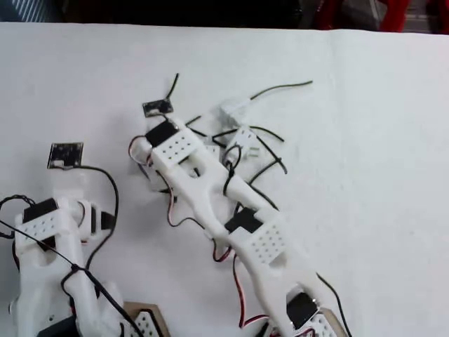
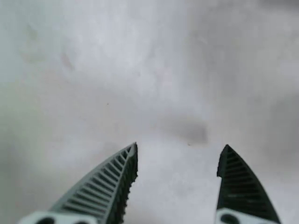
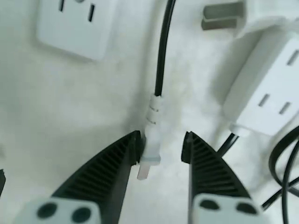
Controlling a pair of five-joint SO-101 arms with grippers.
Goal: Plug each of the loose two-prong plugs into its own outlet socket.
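Plug (image 3: 151, 135), small and white, was seen lying on the white table (image 3: 70, 116), between the parted fingers of the right gripper (image 3: 161, 138). Its long axis was lined up with the fingers. The narrow tip was pointed back toward the gripper's body, and a black cord (image 3: 162, 51) was led away from the opposite end. The plug's side was touched by one finger, while the other was set apart, so nothing was clamped. An outlet socket (image 3: 77, 25) was placed beyond the plug on one side of the cord, and a second socket (image 3: 271, 91) on the other side. The left gripper (image 2: 180, 149), well apart from the plug, was held wide open, with nothing in it.
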